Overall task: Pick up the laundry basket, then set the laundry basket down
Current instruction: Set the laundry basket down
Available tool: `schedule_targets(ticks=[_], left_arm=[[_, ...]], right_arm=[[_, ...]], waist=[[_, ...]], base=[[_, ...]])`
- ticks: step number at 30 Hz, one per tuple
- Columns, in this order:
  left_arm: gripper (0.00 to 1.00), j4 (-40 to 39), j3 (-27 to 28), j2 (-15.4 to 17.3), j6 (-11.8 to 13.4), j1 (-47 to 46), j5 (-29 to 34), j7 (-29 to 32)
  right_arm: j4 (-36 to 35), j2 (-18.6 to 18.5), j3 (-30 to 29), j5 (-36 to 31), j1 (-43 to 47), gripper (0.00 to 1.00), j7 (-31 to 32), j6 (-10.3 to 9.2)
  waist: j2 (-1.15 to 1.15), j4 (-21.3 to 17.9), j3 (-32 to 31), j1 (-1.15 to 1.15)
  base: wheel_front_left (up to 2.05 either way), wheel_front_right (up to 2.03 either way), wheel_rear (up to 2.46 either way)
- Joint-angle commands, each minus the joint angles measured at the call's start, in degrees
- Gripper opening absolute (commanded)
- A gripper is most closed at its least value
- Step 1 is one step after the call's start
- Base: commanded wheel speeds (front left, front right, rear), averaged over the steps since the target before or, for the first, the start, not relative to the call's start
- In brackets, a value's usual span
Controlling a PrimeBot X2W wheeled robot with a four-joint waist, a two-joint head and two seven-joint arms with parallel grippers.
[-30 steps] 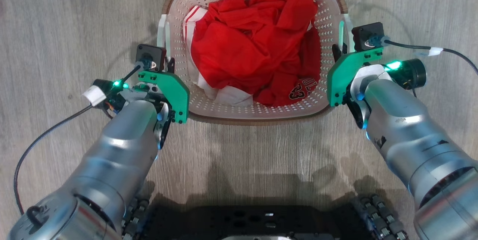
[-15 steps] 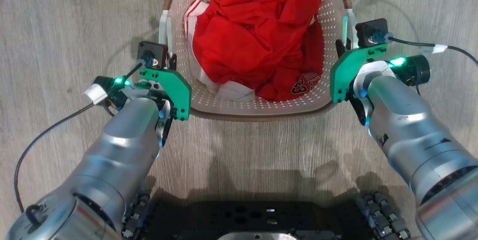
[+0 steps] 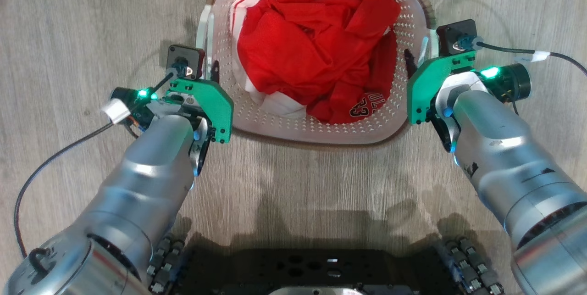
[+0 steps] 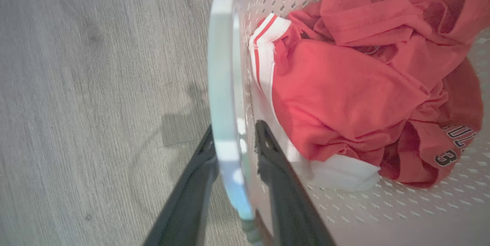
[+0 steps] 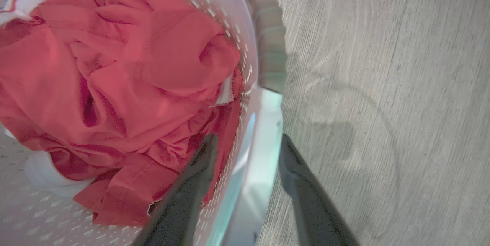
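White laundry basket, left hand, right hand letting go of handles

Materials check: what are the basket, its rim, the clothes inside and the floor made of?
Basket: white moulded plastic with a slight sheen, going by the regular rows of punched holes.
Rim: brown with a woven look; wicker or moulded plastic, cannot tell.
Clothes: red matte fabric with soft folds, white trim and printed lettering.
Floor: grey matte wood-grain planks; wood or laminate, unclear.
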Motion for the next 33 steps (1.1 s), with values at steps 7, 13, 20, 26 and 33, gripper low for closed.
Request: schedule_targets(ticks=[7,13,20,26,33], left_arm=[[1.0,0.74,0.32,1.45,0.8,0.97,-0.58,-0.3],[1.0,0.98,0.32,1.45,1.13,1.55,-1.02,-0.3],[1.0,-0.82,2.16,1.68,2.18,2.21,0.28,-0.3],[1.0,-4.81,5.0,3.17,3.04,3.98,2.86,-0.3],[1.0,-13.57,11.85,5.56,4.26,9.73,8.85,-0.3]], right_arm=[[-0.27,0.93,0.58,-0.33,3.53,1.0,-0.44,0.34],[-0.27,0.93,0.41,-0.47,3.61,1.0,-0.97,0.34],[-0.27,0.93,0.02,-1.17,3.68,1.0,-2.23,0.34],[-0.85,0.93,-0.28,-1.59,3.86,1.0,-3.5,0.34],[-3.35,0.93,-1.75,-1.65,6.28,1.0,-4.27,0.34]], waist=[[0.0,-0.11,-1.44,0.0],[0.0,-0.26,-2.95,0.0],[0.0,-0.53,-5.91,0.0],[0.0,-0.85,-9.21,0.0],[0.0,-1.43,-15.91,0.0]], base=[[0.0,0.0,0.0],[0.0,0.0,0.0],[0.0,0.0,0.0],[0.0,0.0,0.0],[0.0,0.0,0.0]])
